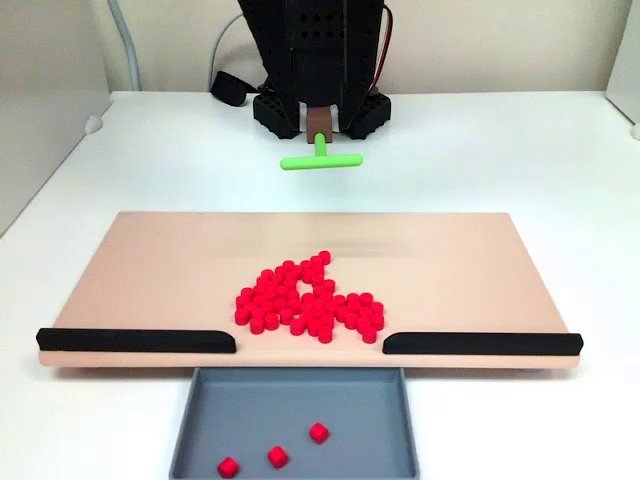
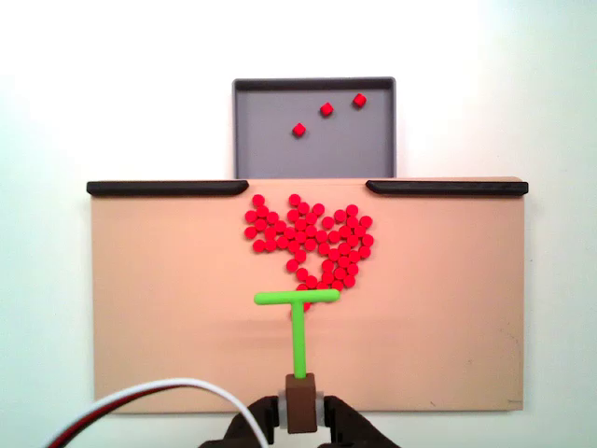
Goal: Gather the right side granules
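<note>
on the board (image 2: 168,308), red granules (image 2: 312,238) clustered centrally, no common long axis

Granules (image 1: 305,302): bright red, plastic-looking, smooth, slight sheen on top faces. Three more of the same in the tray.
T-shaped stick (image 2: 298,322): vivid green, plastic look, smooth, faintly glossy; seated in a brown, matt holder block (image 2: 299,403).
Board (image 1: 150,270): pale tan, matt, even surface, no visible grain.
Edge strips (image 1: 135,340): black, matt, smooth.
Tray (image 2: 270,154): grey, matt, plastic-looking, flat floor.
Table (image 1: 500,150): white, smooth, low sheen.
Arm base (image 1: 318,60): black, matt, perforated, plastic-looking.
Cables (image 2: 140,397): white and red glossy sheathing.
</note>
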`<action>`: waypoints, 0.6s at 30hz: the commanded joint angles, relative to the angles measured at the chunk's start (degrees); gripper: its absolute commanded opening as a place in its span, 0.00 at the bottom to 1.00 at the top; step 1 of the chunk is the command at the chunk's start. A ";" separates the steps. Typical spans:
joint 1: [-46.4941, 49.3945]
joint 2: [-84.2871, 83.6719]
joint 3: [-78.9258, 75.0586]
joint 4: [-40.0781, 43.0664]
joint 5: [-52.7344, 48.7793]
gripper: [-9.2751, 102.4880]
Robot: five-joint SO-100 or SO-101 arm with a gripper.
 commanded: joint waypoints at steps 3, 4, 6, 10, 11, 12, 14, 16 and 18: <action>0.26 0.18 -1.85 -0.18 0.18 0.08; 0.26 0.18 -1.85 -0.18 0.18 0.08; 0.35 0.18 -1.85 -0.18 0.18 0.08; 0.35 0.09 -1.85 -0.18 0.18 0.08; 0.53 -0.09 -1.85 -0.09 0.18 0.08; 0.70 -0.35 -1.85 0.00 -0.09 0.08; 1.32 -1.05 -1.85 0.26 -0.97 0.08; 2.29 -2.11 -1.85 0.44 -2.90 0.08; 3.34 -2.90 -1.85 0.44 -5.01 0.08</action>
